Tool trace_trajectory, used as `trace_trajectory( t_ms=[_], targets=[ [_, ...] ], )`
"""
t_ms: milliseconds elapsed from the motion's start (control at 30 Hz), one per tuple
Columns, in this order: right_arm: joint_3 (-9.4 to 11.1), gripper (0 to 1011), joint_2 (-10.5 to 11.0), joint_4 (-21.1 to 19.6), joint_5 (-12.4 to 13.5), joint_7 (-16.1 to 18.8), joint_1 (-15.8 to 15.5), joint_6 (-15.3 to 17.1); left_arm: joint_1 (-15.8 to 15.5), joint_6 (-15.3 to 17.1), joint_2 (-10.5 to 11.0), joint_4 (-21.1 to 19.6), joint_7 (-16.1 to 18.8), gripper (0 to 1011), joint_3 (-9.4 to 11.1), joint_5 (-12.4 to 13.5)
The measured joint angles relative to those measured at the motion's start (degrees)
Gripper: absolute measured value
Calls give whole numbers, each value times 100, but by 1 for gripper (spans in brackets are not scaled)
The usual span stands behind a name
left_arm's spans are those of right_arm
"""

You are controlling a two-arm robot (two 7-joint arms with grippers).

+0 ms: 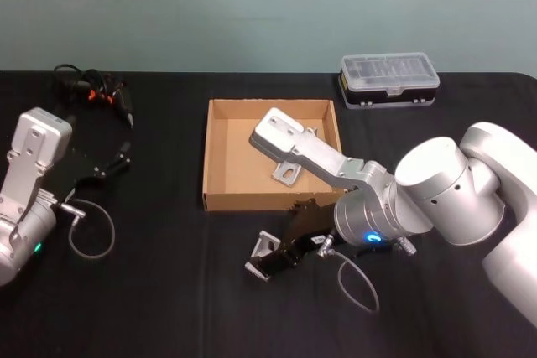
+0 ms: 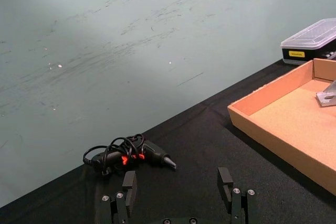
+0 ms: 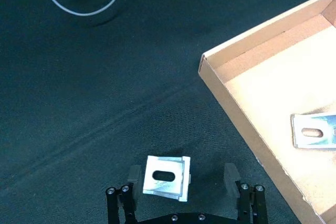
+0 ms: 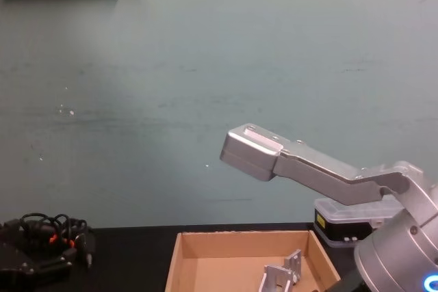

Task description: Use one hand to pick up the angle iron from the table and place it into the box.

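Observation:
An angle iron (image 1: 258,259) lies on the black table (image 1: 168,308) just in front of the tan cardboard box (image 1: 220,157). My right gripper (image 1: 282,252) hangs low over it. In the right wrist view the open fingers (image 3: 135,174) straddle the angle iron (image 3: 167,177), with a gap on each side. A second angle iron (image 1: 288,172) rests inside the box, also seen from the right wrist (image 3: 314,131). My left gripper (image 2: 177,181) is parked, open and holding nothing, at the table's left side (image 1: 105,165).
A clear-lidded plastic case (image 1: 389,80) stands behind the box to the right. A black tool with coiled cable (image 1: 92,88) lies at the back left. A thin wire loop (image 1: 92,228) hangs off the left arm. The right arm's link (image 1: 310,153) spans over the box.

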Motion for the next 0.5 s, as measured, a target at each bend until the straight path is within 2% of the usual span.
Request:
trace_trajectory(
  t_ms=[167, 367, 500],
  targets=[
    [2, 1003, 0, -6, 0, -4, 0, 0, 0, 0, 0, 0, 0, 1011, 0, 0],
    [6, 885, 2, -13, -3, -9, -1, 0, 0, 0, 0, 0, 0, 1011, 0, 0],
    [8, 761, 4, -16, -4, -11, -3, 0, 0, 0, 0, 0, 0, 1011, 0, 0]
  ],
)
